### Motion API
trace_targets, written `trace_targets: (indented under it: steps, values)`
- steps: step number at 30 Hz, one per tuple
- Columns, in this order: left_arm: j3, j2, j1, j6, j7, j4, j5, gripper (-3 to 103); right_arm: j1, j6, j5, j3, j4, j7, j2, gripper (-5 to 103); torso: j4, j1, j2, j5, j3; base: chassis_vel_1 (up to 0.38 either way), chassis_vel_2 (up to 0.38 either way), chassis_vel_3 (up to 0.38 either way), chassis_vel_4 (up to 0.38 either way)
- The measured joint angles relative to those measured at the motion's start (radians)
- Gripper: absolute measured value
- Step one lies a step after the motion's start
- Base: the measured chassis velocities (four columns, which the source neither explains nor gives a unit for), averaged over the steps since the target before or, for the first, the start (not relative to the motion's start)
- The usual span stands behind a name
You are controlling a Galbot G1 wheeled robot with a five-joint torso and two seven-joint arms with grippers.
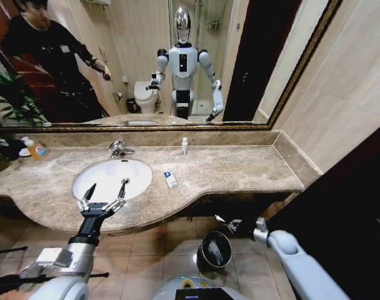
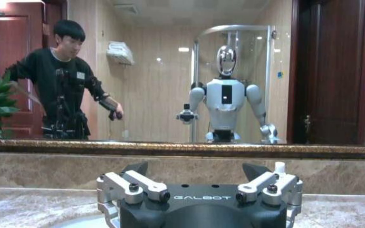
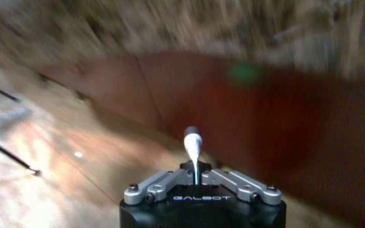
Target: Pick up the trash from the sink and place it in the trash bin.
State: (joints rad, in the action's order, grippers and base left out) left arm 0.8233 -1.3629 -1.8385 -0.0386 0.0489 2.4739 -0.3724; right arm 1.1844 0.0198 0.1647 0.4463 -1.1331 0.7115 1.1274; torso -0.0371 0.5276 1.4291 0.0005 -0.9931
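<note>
Left hand (image 1: 105,189) spread above sink (image 1: 140,172) — right hand (image 3: 193,156) pinching slim tube (image 3: 193,142)

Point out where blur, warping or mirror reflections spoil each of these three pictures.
Head view: wide-angle warping bows the vanity top and the mirror's frame; the mirror repeats the room. Left wrist view: sharp, though mostly mirror reflection above the open left tool. Right wrist view: heavy motion blur smears floor and cabinet; only the right tool, shut on a slim tube, is crisp.
</note>
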Motion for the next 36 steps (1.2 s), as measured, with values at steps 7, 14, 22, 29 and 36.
trace_targets:
  steps: [7,14,22,29,36]
  values:
    - [0.000,0.000,0.000,0.000,0.000,0.000,0.000,100,-0.037,-0.056,-0.132,0.019,0.198,-0.069,0.075,2,0.0002,0.000,0.000,-0.0003,0.000,0.000,0.000,0.000,0.000]
    - [0.000,0.000,0.000,0.000,0.000,0.000,0.000,100,-0.014,-0.043,-0.172,0.022,0.199,-0.082,0.105,-1,0.0003,0.000,0.000,-0.0005,0.000,0.000,0.000,0.000,0.000]
    - [0.000,0.000,0.000,0.000,0.000,0.000,0.000,100,0.021,-0.020,-0.173,0.027,0.143,-0.058,0.103,25,0.0003,0.000,0.000,-0.0006,0.000,0.000,0.000,0.000,0.000]
    - [0.000,0.000,0.000,0.000,0.000,0.000,0.000,100,0.087,-0.006,-0.098,0.049,-0.011,-0.016,0.078,47,0.0002,0.000,0.000,-0.0001,0.000,0.000,0.000,0.000,0.000]
    - [0.000,0.000,0.000,0.000,0.000,0.000,0.000,100,0.262,-0.035,0.049,0.210,-0.417,0.170,-0.023,80,0.0003,0.000,0.000,-0.0013,0.000,0.000,0.000,0.000,0.000]
